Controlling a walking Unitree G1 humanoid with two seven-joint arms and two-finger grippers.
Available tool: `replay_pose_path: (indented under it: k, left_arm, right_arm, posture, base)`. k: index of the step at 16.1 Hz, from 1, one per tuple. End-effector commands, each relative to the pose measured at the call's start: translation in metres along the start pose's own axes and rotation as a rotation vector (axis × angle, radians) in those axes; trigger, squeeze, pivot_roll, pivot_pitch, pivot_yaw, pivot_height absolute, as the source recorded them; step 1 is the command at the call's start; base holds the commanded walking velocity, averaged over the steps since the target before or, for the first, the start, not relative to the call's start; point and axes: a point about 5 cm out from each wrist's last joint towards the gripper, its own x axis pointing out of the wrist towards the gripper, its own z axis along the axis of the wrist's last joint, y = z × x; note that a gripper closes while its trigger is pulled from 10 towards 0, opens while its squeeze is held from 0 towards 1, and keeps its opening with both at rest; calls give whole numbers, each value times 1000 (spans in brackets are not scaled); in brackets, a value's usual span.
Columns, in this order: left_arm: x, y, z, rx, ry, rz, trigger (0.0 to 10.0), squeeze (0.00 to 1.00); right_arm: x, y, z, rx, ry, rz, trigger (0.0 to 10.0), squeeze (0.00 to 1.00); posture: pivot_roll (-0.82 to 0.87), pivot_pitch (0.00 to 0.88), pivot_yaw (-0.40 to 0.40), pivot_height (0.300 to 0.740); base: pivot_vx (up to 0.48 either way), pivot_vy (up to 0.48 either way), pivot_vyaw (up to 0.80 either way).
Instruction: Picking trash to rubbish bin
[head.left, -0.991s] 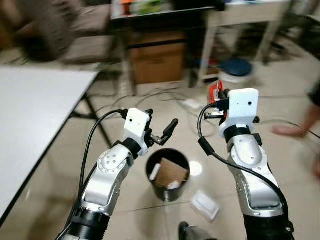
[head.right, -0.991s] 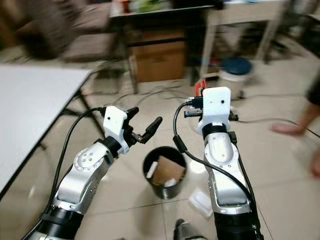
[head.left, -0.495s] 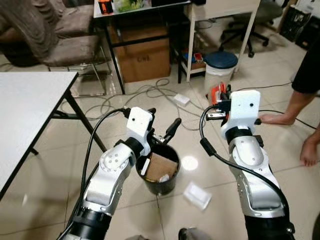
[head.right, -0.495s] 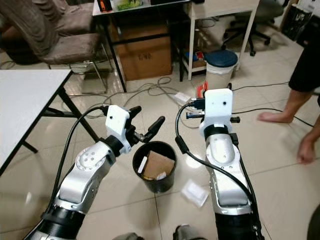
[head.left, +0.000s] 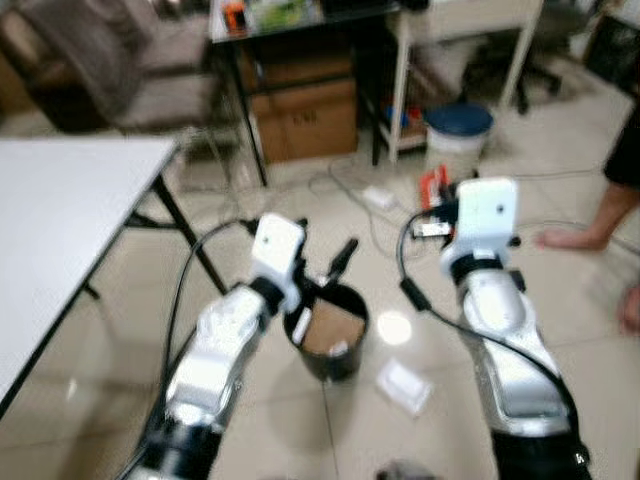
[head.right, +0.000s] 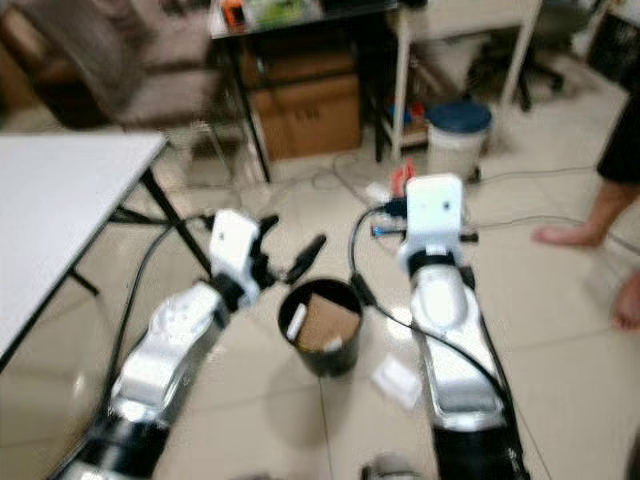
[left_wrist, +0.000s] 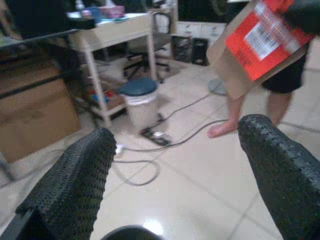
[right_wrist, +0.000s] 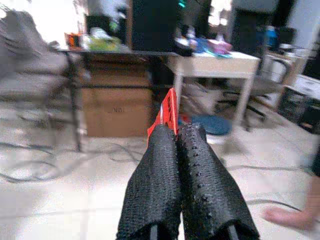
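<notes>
A black rubbish bin (head.left: 330, 340) stands on the tiled floor between my arms, with brown cardboard and white scraps inside. My left gripper (head.left: 322, 268) hangs open high above the floor, over the bin's far-left rim in the head view, nothing between its fingers (left_wrist: 75, 185). My right gripper (head.left: 436, 200) is raised beyond the bin to the right, shut on a flat red carton (right_wrist: 169, 111) that sticks out past its fingertips. The same red carton (left_wrist: 260, 40) also hangs in the air in the left wrist view. A white crumpled piece of trash (head.left: 403, 385) lies on the floor right of the bin.
A white table (head.left: 60, 230) fills the left. Behind stand a cardboard box (head.left: 305, 120) under a dark desk, a white bucket with a blue lid (head.left: 457, 130), and loose cables (head.left: 350, 190). A person's bare foot (head.left: 570, 238) is at the right.
The camera has shifted a little and the picture has blurred. Both arms keep the same pose, and the right gripper still holds the red carton.
</notes>
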Motion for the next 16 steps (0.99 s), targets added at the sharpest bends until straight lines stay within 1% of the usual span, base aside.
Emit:
replay_pose_path:
  k: [1,8,10,11,14,16]
  left_arm:
    - [-5,8,-3,17,19,30,10000,0]
    - [-5,9,-2,16,16,39,10000,0]
    - [-7,12,-3,22,22,52,10000,0]
    - [-9,15,-4,25,26,63,10000,0]
    - [-26,37,-10,39,58,151,10000,0]
    - [-33,48,-11,55,67,198,10000,0]
  right_arm:
    - [-1,8,6,16,-23,25,10000,0]
    - [-2,7,5,15,-23,24,10000,0]
    - [-3,6,5,9,-23,23,10000,0]
    - [-4,5,4,6,-23,20,10000,0]
    - [-14,-8,-3,-11,-5,-12,10000,0]
    - [-18,-15,-7,-24,10,-27,10000,0]
  posture:
    - [-132,116,83,740]
    - [-132,116,81,740]
    - [-132,116,81,740]
    - [-132,116,81,740]
    - [-134,120,82,740]
    - [-134,120,82,740]
  base:
    - [480,0,0]
    - [480,0,0]
    - [480,0,0]
    - [480,0,0]
    - [480,0,0]
    - [396,0,0]
